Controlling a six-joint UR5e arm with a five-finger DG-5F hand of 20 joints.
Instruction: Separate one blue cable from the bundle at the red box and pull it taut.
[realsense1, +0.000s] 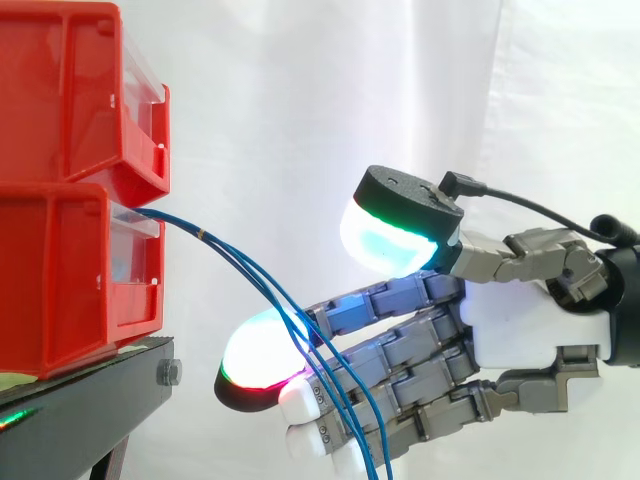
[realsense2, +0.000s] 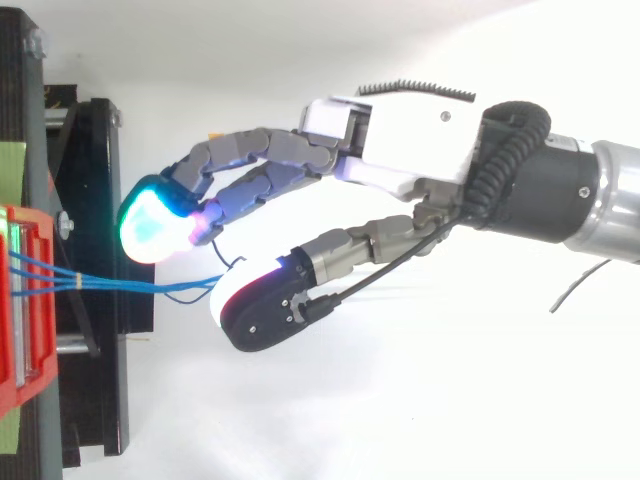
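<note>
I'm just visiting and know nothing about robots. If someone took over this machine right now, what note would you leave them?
Hand: open, thumb raised clear of the fingers, gripping nothing.
Blue cables: run bundled from the lower red box on the black stand, down across the fingers.
Done: hand is at the bundle.
Left: single out one cable, pinch it, pull it taut.

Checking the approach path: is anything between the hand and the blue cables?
Nothing visible does. The blue cables run free from the lower red bin straight to the open hand, already reaching it.
</note>
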